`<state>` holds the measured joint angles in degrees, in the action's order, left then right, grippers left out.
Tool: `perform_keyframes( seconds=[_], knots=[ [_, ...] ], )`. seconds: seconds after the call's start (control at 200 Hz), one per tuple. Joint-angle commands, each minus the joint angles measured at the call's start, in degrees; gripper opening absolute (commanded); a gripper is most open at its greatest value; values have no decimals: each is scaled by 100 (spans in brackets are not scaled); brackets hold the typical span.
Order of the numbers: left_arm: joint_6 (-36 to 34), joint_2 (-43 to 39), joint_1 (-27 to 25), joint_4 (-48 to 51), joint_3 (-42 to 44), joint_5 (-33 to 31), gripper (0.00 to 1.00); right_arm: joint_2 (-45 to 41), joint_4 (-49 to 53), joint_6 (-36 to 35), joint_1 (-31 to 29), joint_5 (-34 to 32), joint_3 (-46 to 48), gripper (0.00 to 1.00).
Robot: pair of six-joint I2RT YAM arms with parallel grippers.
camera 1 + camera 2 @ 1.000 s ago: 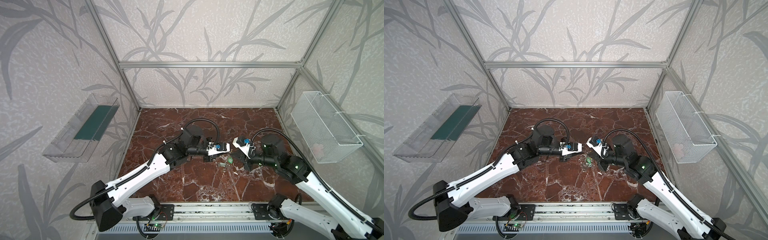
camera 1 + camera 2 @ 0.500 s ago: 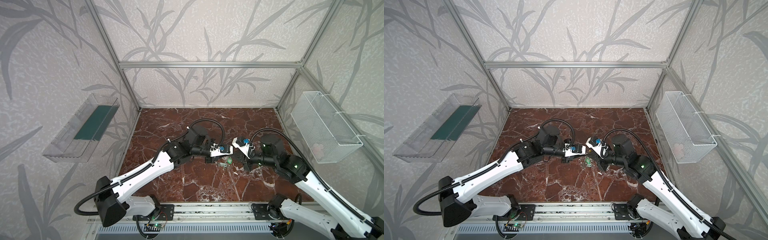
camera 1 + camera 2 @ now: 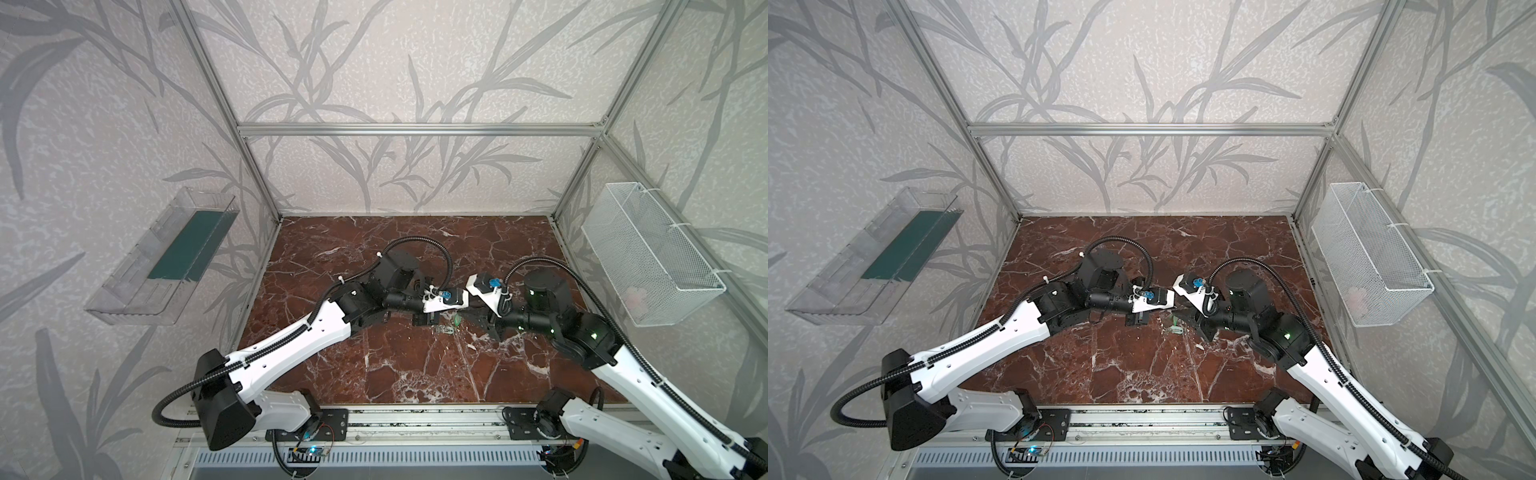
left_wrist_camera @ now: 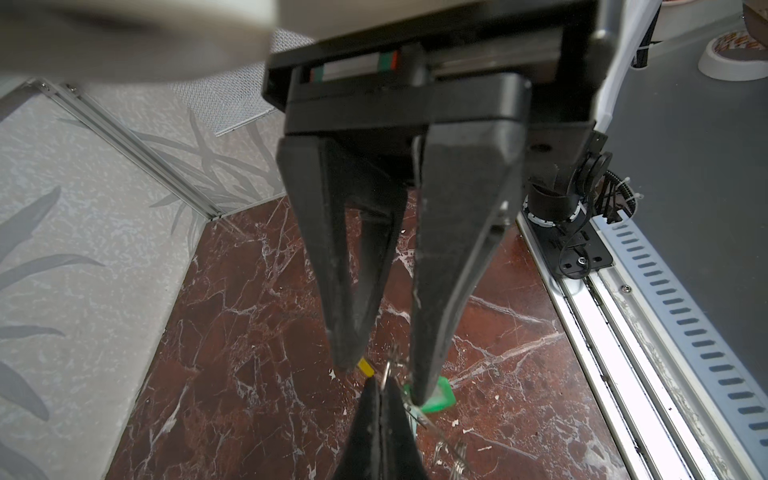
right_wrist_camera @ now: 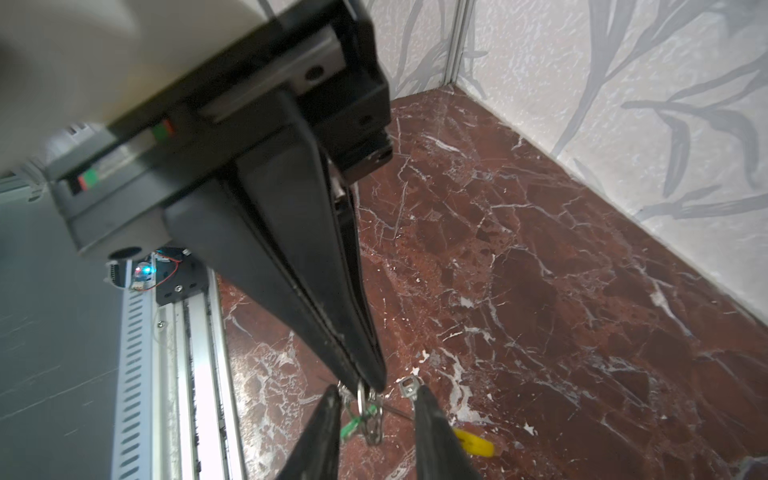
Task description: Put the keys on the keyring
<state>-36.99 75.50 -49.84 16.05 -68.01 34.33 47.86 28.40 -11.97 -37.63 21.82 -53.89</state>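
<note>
So basically it all comes down to how the 2 grippers are nested. They meet nose to nose over the middle of the marble table (image 3: 374,365). The left gripper is pinched together, clamped on what looks to me like the small metal loop (image 5: 360,395) of the keys (image 4: 438,400), with a green tag (image 5: 352,424) dangling just under its tips. The right gripper (image 4: 382,380) is spread apart. Its 2 fingers (image 4: 338,291) straddle the left one's closed tips, 1 on each side, so the loop sits right in the gap between them. In the left wrist view that loop shows nearly edge-on, poking up out of the pinch, and the green tag peeks out from behind 1 right finger. The keyring (image 5: 473,445) is hard to make out apart from its yellow segment, which sits down by the table just beside the tip of the other right finger, off to the side of the left's pinch. A thin line runs from it back toward the key cluster, but I can't tell if it's threaded through anything. In both top views the keys are only a green speck between the 2 grippers, slightly toward the rail (image 3: 415,419). My guess is the right is the nearer hand to the yellow end. So next it'd close on that or on the loop without bumping the left's tips, which is a pretty tight squeeze imo.
</note>
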Motion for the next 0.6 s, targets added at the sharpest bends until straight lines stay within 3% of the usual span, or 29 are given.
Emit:
perform_keyframes(
  seconds=[0.0,0.3,0.595],
  knots=[
    [470,-108,1,-672,160,64,0,-476,-393,130,156,-541,322,40],
    [1589,-350,76,-1927,568,-122,0,-1298,-1140,780,375,-271,1135,39],
    [2035,-391,82,-2407,683,-192,0,-981,-1622,963,375,182,1183,39]
  ],
)
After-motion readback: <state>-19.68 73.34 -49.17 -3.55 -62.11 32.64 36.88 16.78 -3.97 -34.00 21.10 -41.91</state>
